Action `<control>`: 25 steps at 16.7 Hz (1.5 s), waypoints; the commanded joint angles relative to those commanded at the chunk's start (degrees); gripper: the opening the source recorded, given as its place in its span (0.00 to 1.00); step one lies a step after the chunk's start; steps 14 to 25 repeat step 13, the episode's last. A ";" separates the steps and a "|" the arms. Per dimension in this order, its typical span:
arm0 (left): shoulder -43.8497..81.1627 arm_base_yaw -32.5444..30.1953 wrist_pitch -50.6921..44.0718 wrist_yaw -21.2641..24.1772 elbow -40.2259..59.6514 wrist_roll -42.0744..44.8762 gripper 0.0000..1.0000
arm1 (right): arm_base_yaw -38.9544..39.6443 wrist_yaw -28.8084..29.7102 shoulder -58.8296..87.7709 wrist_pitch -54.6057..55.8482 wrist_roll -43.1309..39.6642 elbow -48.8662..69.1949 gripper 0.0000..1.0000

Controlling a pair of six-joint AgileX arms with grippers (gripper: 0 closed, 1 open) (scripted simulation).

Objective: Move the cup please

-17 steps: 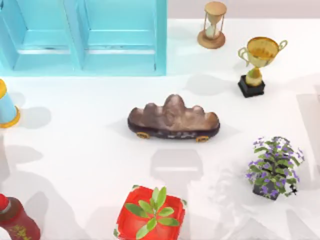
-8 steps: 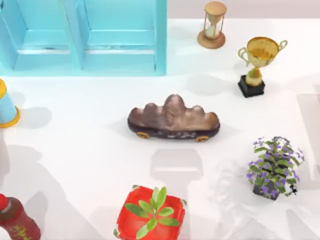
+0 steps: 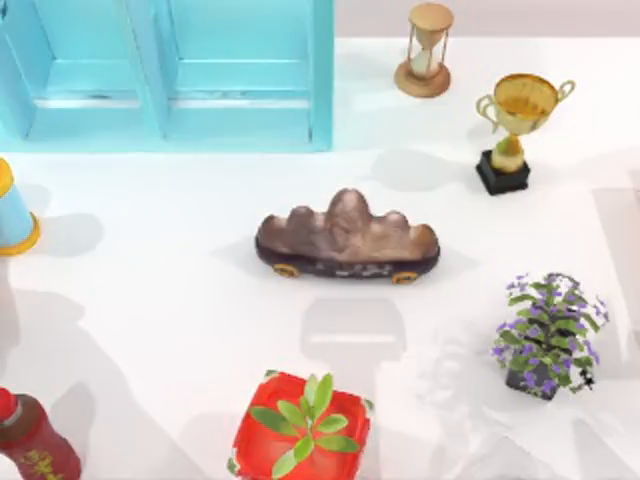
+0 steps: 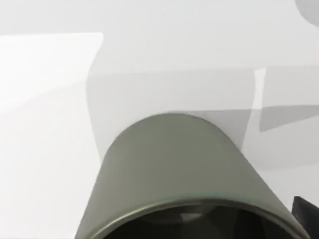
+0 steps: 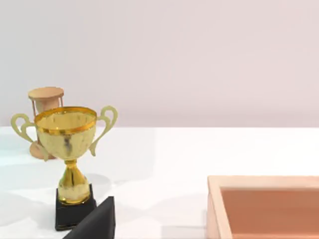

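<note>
Olive-grey cup [image 4: 184, 169] right up against the left wrist camera, dark mouth nearest, white table [image 4: 45, 99] beyond – probably carried by the left arm, grip itself hidden, so cannot tell. Same close-up for the right wrist: dark finger tip [image 5: 94, 221], then gold trophy [image 5: 67, 149], hourglass [image 5: 45, 104] behind, wooden tray [image 5: 264, 204] off to the side. Top view unchanged over the last second – rock ornament [image 3: 345, 240], red planter [image 3: 300, 425], blue cabinet [image 3: 165, 70] all unmoved. Task looks mid-carry, placement pending.
</note>
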 joint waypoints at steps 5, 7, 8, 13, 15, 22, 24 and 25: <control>0.00 0.00 0.00 0.00 0.00 0.00 0.83 | 0.00 0.00 0.00 0.00 0.00 0.00 1.00; 0.00 0.00 0.00 0.00 0.00 0.00 0.98 | 0.00 0.00 0.00 0.00 0.00 0.00 1.00; 0.00 0.00 0.00 0.00 0.00 0.00 1.00 | 0.00 0.00 0.00 0.00 0.00 0.00 1.00; 0.00 0.00 0.00 0.00 0.00 0.00 1.00 | 0.00 0.00 0.00 0.00 0.00 0.00 1.00; 0.00 0.00 0.00 0.00 0.00 0.00 1.00 | 0.00 0.00 0.00 0.00 0.00 0.00 1.00; 0.00 0.00 0.00 0.00 0.00 0.00 1.00 | 0.00 0.00 0.00 0.00 0.00 0.00 1.00; 0.00 0.00 0.00 0.00 0.00 0.00 1.00 | 0.00 0.00 0.00 0.00 0.00 0.00 1.00; 0.00 0.00 0.00 0.00 0.00 0.00 1.00 | 0.00 0.00 0.00 0.00 0.00 0.00 1.00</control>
